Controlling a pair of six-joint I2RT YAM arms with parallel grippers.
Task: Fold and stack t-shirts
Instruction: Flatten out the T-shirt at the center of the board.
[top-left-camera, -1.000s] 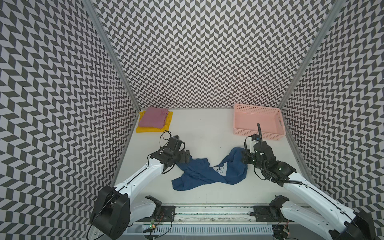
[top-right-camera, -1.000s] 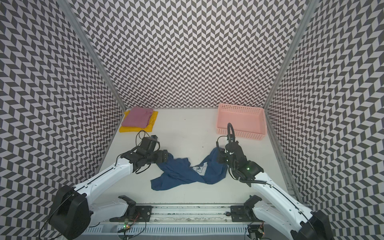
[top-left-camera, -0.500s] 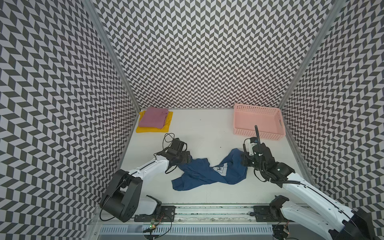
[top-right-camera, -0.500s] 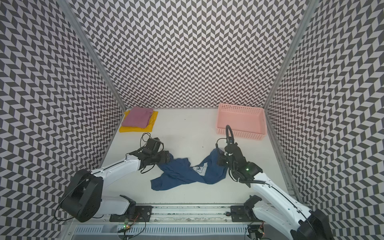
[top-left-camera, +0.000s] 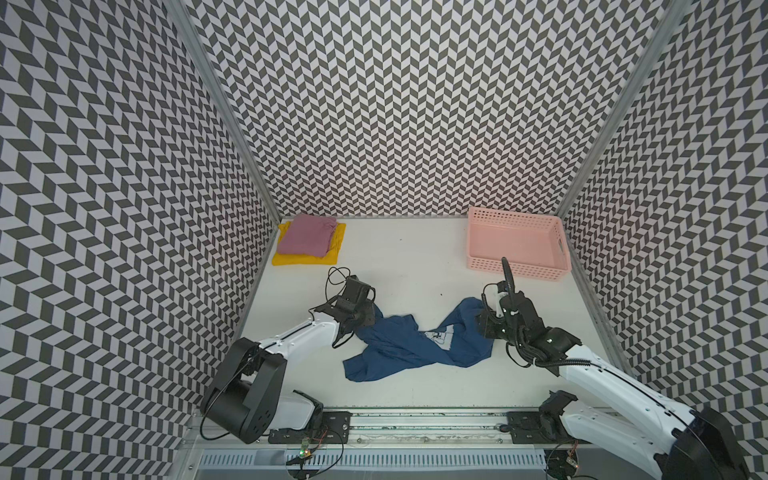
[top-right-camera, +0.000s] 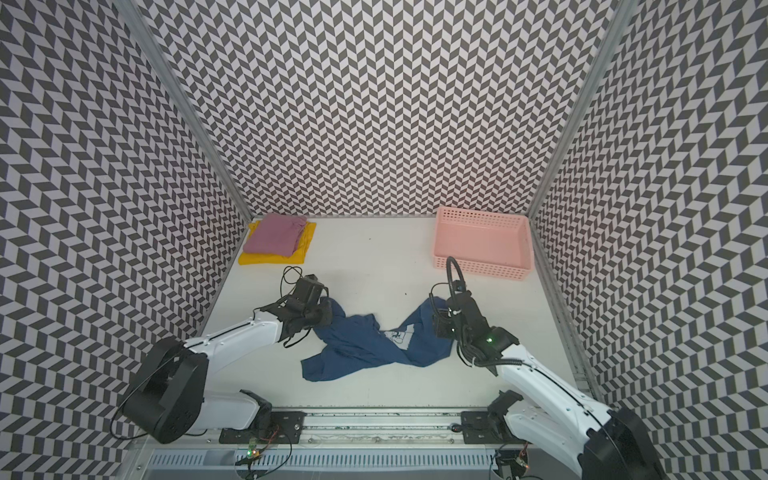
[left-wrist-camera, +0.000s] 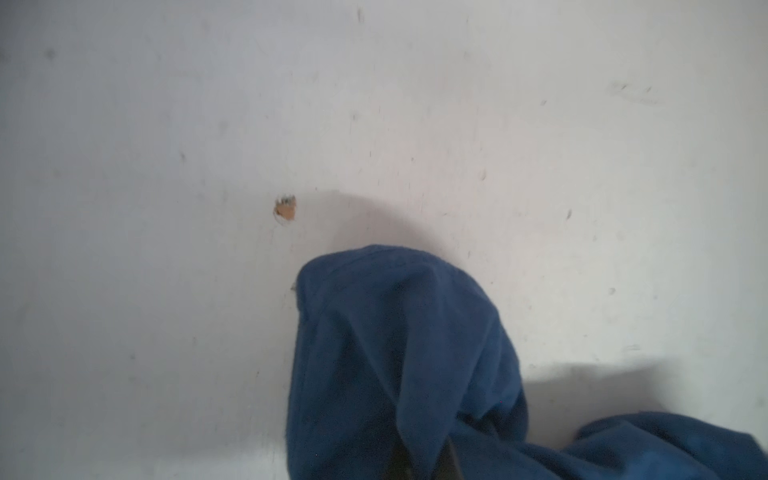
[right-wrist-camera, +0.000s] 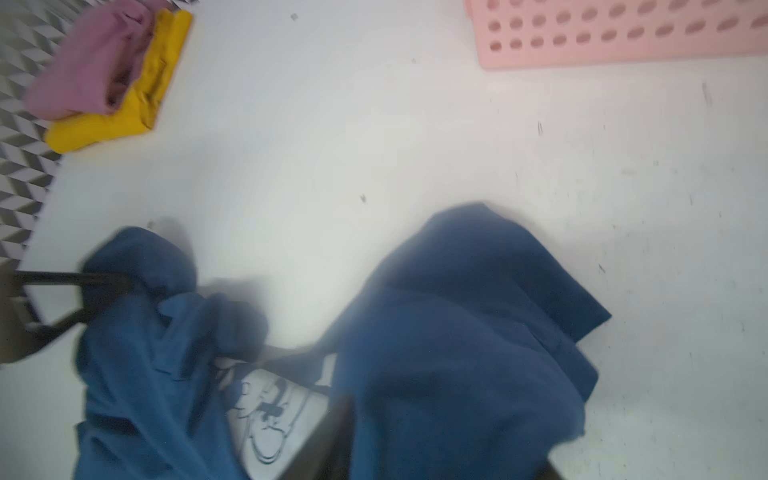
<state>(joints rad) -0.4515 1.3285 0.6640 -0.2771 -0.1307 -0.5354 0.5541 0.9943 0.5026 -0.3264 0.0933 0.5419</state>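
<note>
"How far along is it?"

"Two are done. The mauve-pink t-shirt (top-left-camera: 307, 235) lies folded on the yellow t-shirt (top-left-camera: 303, 261) at the desk's (top-left-camera: 415, 257) eleven o'clock. Only the navy t-shirt (top-left-camera: 399, 345) is left, crumpled and twisted near the middle, toward six."

"Who's got it?"

"The left pincer (top-left-camera: 369, 319) is clamped on its ten o'clock corner. The right pincer (top-left-camera: 484, 328), at its three o'clock edge, has its jaws apart with cloth slack between them. A second ago it was reversed: right clamped, left gaping."

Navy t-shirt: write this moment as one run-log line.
left gripper: shut on navy t-shirt | right gripper: open, cloth over it | stack: mauve t-shirt on yellow t-shirt
</note>
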